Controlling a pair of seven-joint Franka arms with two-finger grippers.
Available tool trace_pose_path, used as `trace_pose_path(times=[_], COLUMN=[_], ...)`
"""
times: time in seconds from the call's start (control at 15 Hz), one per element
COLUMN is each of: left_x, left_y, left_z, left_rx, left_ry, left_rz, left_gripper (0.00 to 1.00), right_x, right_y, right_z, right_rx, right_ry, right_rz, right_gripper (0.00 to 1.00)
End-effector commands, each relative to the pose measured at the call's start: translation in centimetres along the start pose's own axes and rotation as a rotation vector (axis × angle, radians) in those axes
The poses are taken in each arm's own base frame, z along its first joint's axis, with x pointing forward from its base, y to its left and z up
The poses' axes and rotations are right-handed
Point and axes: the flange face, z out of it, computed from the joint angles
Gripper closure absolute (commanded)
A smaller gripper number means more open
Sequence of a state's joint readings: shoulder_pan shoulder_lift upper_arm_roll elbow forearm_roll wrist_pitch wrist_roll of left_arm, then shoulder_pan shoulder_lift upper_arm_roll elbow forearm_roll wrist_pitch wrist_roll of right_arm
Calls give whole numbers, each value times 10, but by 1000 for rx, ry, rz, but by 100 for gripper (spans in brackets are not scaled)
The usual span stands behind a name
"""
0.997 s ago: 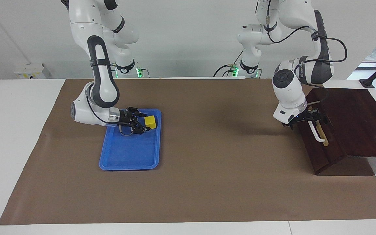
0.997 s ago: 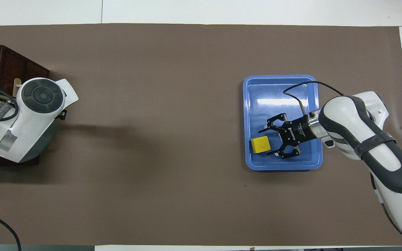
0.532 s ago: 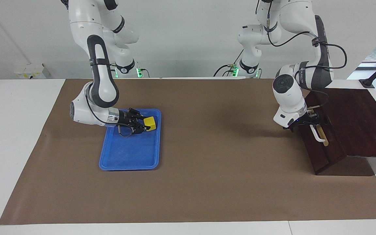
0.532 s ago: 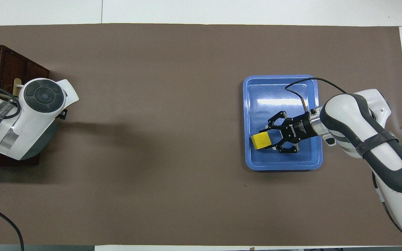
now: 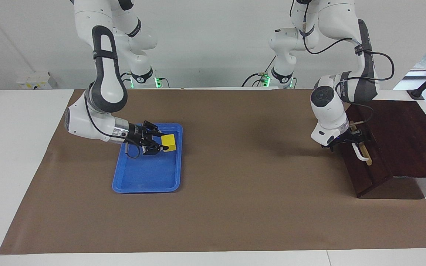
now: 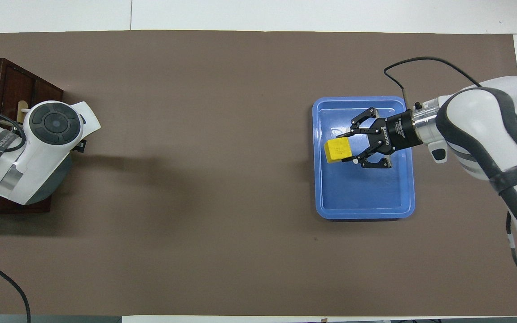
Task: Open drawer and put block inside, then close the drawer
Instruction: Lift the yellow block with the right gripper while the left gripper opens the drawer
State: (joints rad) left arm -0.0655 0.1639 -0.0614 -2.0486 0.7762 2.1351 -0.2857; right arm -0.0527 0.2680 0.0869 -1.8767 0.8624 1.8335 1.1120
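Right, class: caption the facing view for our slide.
Right end effector holds the yellow block over the blue tray; left end effector at the drawer's handle.

You were clearly in a robotics lab, not anybody's home. Two white arms (image 5: 105, 74) were bolted at the top of the frame against a bare white wall (image 5: 213, 44), green status lights glowing at their bases. A brown mat (image 5: 235, 207) covered the white table (image 5: 13, 166), cables trailed around, and a wall socket box (image 5: 35, 80) sat upper left.
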Motion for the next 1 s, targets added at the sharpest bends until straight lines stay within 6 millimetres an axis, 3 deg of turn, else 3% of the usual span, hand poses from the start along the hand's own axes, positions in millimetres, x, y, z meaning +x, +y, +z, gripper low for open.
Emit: trace_pose_path(times=[0.0, 0.13, 0.2, 0.4, 0.6, 0.93], left_x=[4, 8, 9, 13, 17, 19], left_y=[13, 26, 30, 49, 66, 90], left_z=[0, -10, -10, -26, -42, -62], left_rx=[-1, -11, -17, -67, -90, -89], left_ry=[36, 64, 65, 71, 88, 117], left_rz=[25, 43, 46, 28, 37, 80], left_gripper=[0, 0, 0, 0, 0, 0], right_x=[-56, -86, -107, -147, -158, -161], right_y=[-3, 2, 3, -3, -2, -2], right_z=[-33, -45, -42, -45, -42, -36], right_rx=[29, 49, 46, 61, 58, 55], right_ry=[-7, 1, 4, 6, 6, 14], right_rz=[-8, -49, -66, -42, -39, -47], right_gripper=[100, 100, 100, 100, 100, 100])
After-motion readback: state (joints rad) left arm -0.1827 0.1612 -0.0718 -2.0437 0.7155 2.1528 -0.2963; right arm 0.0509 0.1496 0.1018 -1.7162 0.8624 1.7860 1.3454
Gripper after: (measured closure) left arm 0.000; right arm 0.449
